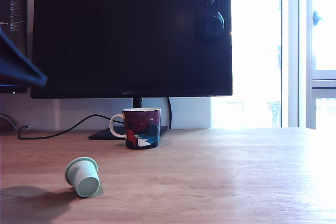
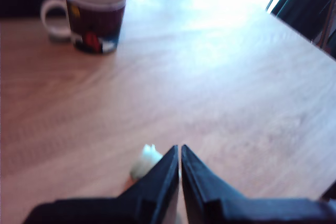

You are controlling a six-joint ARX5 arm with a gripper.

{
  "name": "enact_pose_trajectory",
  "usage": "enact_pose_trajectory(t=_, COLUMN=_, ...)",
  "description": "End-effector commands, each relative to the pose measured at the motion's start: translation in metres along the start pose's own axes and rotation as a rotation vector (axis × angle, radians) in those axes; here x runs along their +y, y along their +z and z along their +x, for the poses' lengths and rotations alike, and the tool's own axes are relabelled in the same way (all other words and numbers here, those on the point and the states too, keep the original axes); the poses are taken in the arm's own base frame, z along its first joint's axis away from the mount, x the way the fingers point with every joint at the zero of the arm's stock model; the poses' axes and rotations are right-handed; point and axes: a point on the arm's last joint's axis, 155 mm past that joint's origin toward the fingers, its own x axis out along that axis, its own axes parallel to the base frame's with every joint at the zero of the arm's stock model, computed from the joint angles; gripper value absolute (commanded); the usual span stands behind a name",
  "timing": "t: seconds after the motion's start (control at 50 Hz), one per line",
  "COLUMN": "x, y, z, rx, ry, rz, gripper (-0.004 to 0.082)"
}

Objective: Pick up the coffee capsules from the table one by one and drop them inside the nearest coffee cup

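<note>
Hand: hand [image 2: 180, 153] has its fingers pressed together, nothing between them.
Capsule: mint capsule [image 1: 82, 176] lies tipped on its side on the worktop [image 1: 220, 177], well below the fingertips, partly hidden by them.
Handling: likely light, thin-walled, prone to roll; best pinched across the tapered body below the rim.
Cup: coffee cup [image 1: 140, 128] stands upright, well beyond.

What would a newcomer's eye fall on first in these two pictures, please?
Probably the pale mint capsule lying on its side on the wooden table, toward the exterior view's left. Behind it the maroon mug stands upright before a large dark monitor. In the wrist view, the gripper fingertips nearly meet.
</note>
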Motion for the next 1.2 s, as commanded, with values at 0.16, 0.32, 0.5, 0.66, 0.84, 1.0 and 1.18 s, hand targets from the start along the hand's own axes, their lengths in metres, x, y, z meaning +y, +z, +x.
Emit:
enact_pose_trajectory(t=0.16, x=-0.003, y=-0.027, z=0.003, rx=0.058, ry=0.017, rz=0.0, gripper=-0.0019)
enact_pose_trajectory(t=0.32, x=-0.006, y=-0.05, z=0.003, rx=0.132, ry=0.007, rz=-0.015, gripper=0.006)
enact_pose_trajectory(t=0.5, x=-0.005, y=-0.056, z=0.004, rx=0.154, ry=0.015, rz=-0.016, gripper=0.0808)
enact_pose_trajectory(t=0.66, x=-0.003, y=-0.061, z=0.007, rx=0.176, ry=0.03, rz=-0.045, gripper=0.076)
enact_pose_trajectory(t=0.84, x=0.005, y=-0.056, z=0.008, rx=0.15, ry=0.076, rz=-0.046, gripper=0.076)
enact_pose_trajectory(t=1.0, x=0.009, y=-0.044, z=0.009, rx=0.096, ry=0.103, rz=-0.047, gripper=0.076)
enact_pose_trajectory(t=1.18, x=0.015, y=-0.032, z=0.01, rx=0.04, ry=0.139, rz=-0.053, gripper=0.076)
